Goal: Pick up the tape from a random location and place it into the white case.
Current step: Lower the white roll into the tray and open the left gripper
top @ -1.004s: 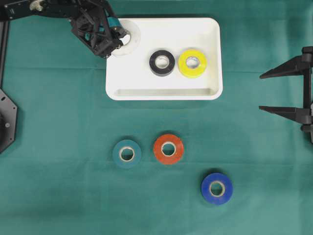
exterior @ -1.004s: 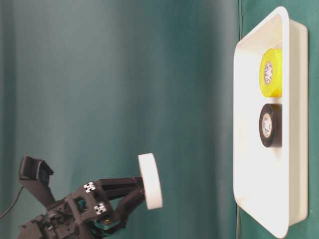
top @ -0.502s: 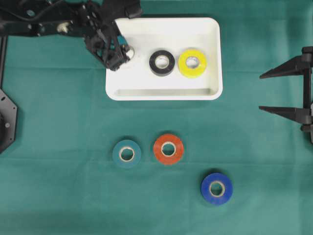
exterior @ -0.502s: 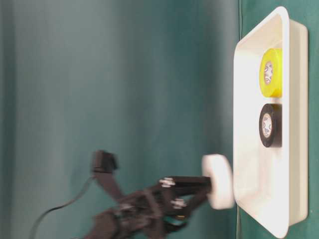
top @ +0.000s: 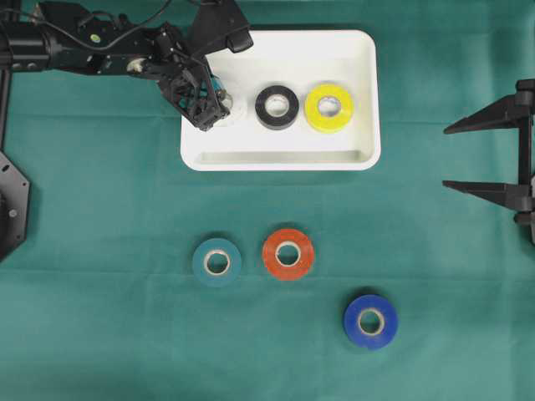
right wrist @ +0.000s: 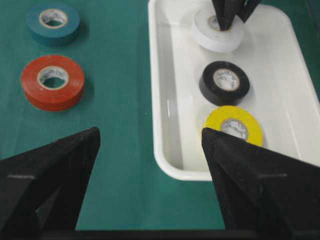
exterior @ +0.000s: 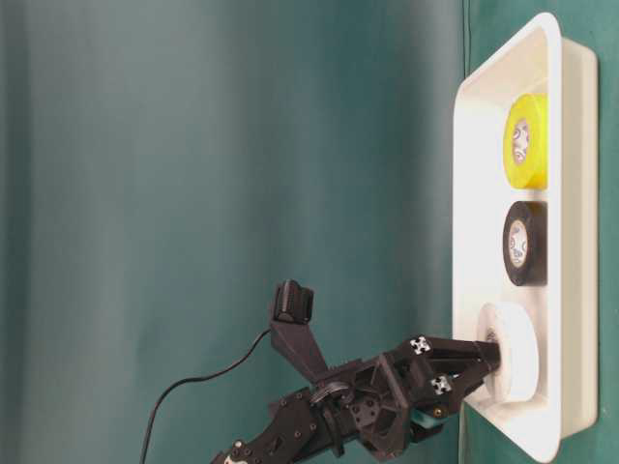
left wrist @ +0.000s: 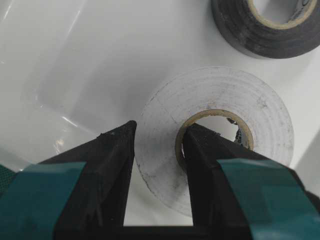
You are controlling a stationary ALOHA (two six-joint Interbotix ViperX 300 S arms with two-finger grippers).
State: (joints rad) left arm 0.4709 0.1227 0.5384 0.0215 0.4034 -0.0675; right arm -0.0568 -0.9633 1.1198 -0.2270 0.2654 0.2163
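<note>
- The left gripper (top: 209, 113) is reaching into the left end of the white case (top: 359, 154), its fingers (left wrist: 107, 165) clamped on the wall of a white tape roll (left wrist: 220, 125), one finger sitting inside the core and the other pressing on the outer face.
- In the table-level view, the white roll (exterior: 510, 353) is slightly tilted and a little above the floor of the case (exterior: 542, 39), with the gripper (exterior: 484, 362) gripping it.
- A black tape roll (top: 277, 107) is lying in the middle of the case, just right of the white roll, and a yellow tape roll (top: 328, 108) is lying right beside the black one.
- From the right wrist view, the three rolls are forming a row along the case (right wrist: 160, 150): white (right wrist: 218, 31), black (right wrist: 224, 83), yellow (right wrist: 234, 125).
- The right gripper (top: 501, 154) is hanging at the right edge of the table, well apart from the case, with its fingers (right wrist: 55, 175) spread wide and holding nothing.
- On the green cloth (top: 100, 317) nearer than the case, a teal tape roll (top: 216, 263) and a red-orange tape roll (top: 288, 254) are lying side by side.
- A blue tape roll (top: 370, 321) is lying nearer and further right, apart from those two.
</note>
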